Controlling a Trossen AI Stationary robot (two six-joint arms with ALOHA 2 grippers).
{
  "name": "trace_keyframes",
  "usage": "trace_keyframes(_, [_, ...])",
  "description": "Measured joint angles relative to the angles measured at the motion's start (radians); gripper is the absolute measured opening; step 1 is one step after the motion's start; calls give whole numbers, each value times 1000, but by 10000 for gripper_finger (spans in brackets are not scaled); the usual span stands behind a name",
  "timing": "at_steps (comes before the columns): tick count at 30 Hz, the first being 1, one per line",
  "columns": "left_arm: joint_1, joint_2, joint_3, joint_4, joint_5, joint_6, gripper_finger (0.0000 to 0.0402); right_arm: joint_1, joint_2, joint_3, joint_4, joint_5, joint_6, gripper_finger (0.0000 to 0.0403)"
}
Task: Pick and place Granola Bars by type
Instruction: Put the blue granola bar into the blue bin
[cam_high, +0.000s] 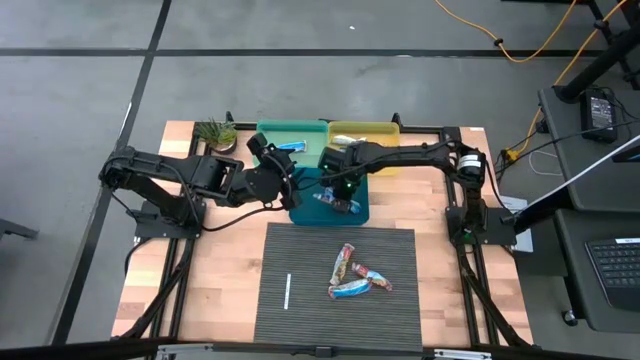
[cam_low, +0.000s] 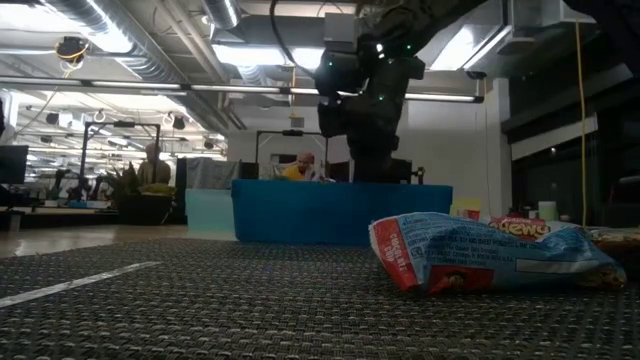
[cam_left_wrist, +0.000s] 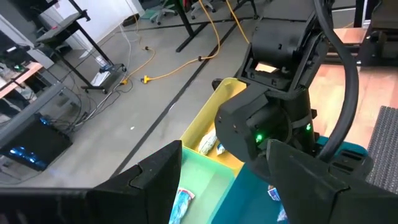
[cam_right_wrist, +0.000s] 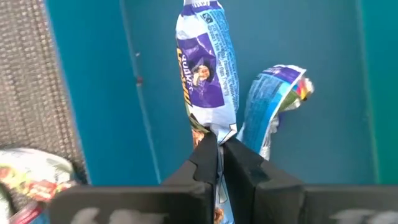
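Observation:
Three granola bars lie on the dark mat: one multicoloured (cam_high: 345, 262), one red-ended (cam_high: 372, 279), one blue (cam_high: 349, 291). The blue one shows close in the low view (cam_low: 480, 255). My right gripper (cam_high: 340, 190) points down into the teal tray (cam_high: 362, 208) and is shut on a blue-purple bar (cam_right_wrist: 202, 62). A second blue bar (cam_right_wrist: 273, 99) lies beside it on the tray floor. My left gripper (cam_high: 290, 185) hovers open at the teal tray's left edge, holding nothing. The green tray (cam_high: 268, 135) holds a blue bar (cam_left_wrist: 185, 202), and the yellow tray (cam_high: 385, 130) two bars (cam_left_wrist: 208, 143). My right gripper pinches the blue-purple bar around its middle between the two shut fingers, coming from above and pointing down. The bar stretches to both sides of the fingertips over the teal tray floor. Whether it is lifted clear or rests there, I cannot tell.
A thin white stick (cam_high: 287, 291) lies on the mat's left part. A small plant (cam_high: 215, 133) stands at the table's far left corner. The three trays sit close together at the far middle, and both arms crowd over the teal one.

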Motion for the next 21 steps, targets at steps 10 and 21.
trace_keyframes(10, [0,0,0,0,0,0,228,8,0,-82,55,14,34,26])
trace_keyframes(21, [0,0,0,0,23,0,228,8,-9,-74,82,12,54,83])
